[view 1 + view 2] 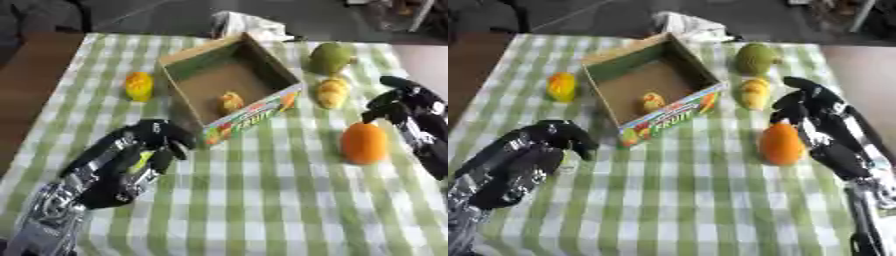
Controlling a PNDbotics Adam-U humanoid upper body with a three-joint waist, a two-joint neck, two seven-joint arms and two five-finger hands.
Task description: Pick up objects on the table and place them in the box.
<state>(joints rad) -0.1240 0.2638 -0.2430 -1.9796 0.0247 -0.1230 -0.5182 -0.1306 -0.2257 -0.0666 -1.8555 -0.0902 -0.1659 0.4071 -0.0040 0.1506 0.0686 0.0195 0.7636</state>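
orange fruit (781, 144) near right hand (815, 112) open fingers (787, 111).

My tabletop (262, 210) under green-white checked cloth. Open cardboard box (229, 82) upper centre. Yellow-orange fruit (138, 85) left of box. Green fruit (330, 58) upper right, yellow fruit (332, 92) below it, orange fruit (364, 143) right of centre.

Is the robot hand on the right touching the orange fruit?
Cannot tell. In the right eye view the right robot hand overlaps the orange fruit's top edge, with no plain contact or gap.
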